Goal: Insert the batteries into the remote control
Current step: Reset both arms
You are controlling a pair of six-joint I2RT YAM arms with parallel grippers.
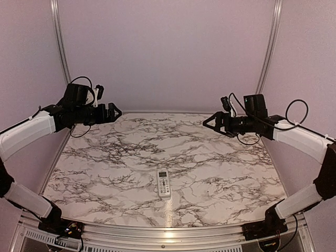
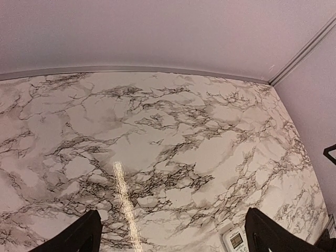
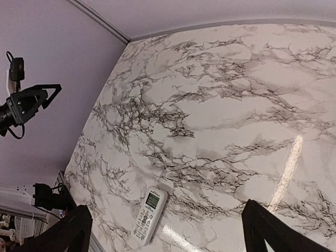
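Note:
The white remote control lies display side up on the marble table, near the front edge at the middle. It also shows in the left wrist view, remote control, and the right wrist view, remote control. The batteries are out of view. My left gripper hangs high over the back left of the table, open and empty; its dark fingers stand wide apart. My right gripper hangs high at the back right, also open and empty, fingers spread. Both are far from the remote.
Lilac walls close the table in at the back and both sides, with metal rails in the corners. The arm bases sit at the near edge.

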